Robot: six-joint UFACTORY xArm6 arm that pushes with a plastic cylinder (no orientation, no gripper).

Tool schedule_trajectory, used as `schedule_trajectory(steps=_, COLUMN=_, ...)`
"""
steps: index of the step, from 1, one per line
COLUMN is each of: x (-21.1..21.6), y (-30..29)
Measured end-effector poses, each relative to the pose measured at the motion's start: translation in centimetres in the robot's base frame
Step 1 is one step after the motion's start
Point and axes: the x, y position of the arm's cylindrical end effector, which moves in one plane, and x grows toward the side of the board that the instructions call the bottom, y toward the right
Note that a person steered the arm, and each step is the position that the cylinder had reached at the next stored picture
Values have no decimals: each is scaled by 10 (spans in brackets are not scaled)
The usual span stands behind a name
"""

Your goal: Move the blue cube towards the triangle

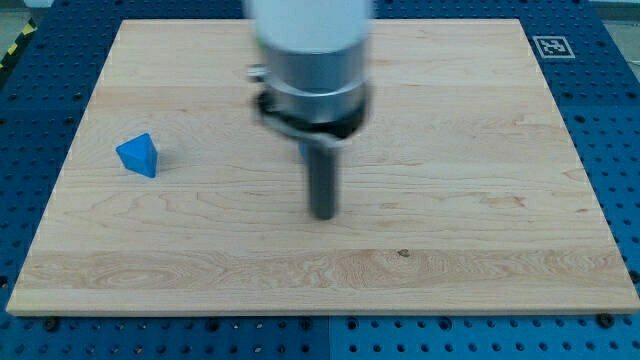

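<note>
A blue triangle block point(138, 156) lies on the wooden board point(480, 200) near the view's left edge. My tip point(322, 214) rests on the board near its middle, far to the right of the triangle. The arm's grey body point(310, 60) hangs over the board's upper middle and hides what is beneath it. No blue cube shows clearly. A thin sliver of blue shows at the rod's upper left, just under the arm's body, and I cannot tell what it is.
A black-and-white marker tag point(553, 46) sits at the board's top right corner. The board lies on a blue perforated table point(620, 120).
</note>
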Motion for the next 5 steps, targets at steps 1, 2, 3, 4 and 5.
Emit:
schedule_trajectory(steps=1, x=-79, y=-5)
schedule_trajectory(steps=2, x=-120, y=-104)
schedule_trajectory(steps=3, x=-141, y=-80)
schedule_trajectory(steps=4, x=-101, y=12)
schedule_trajectory(steps=5, x=-44, y=25)
